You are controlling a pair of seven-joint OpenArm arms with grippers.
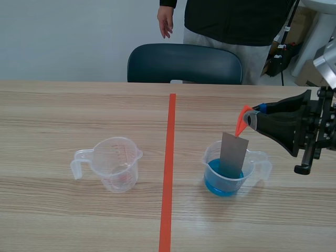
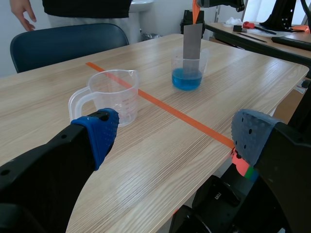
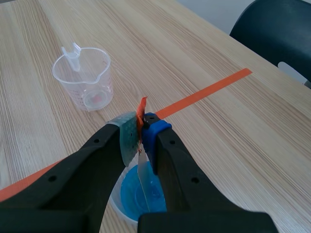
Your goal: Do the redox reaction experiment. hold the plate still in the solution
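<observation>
Plate (image 1: 233,155) dips into the blue-filled cup (image 1: 208,158), clenched by the right gripper (image 1: 247,119); left gripper (image 2: 177,132) hangs released near the table (image 2: 146,162) edge.

Bright, even indoor light spreads over the pale wooden bench (image 1: 63,220), where the empty measuring cup (image 1: 116,164) and the cup of blue solution (image 1: 226,176) cast only faint, soft-edged shadows. The grey plate (image 1: 233,152) reads flat and matt. In the left wrist view, a white patch (image 2: 261,8) of background burns out behind the far end of the bench.
</observation>
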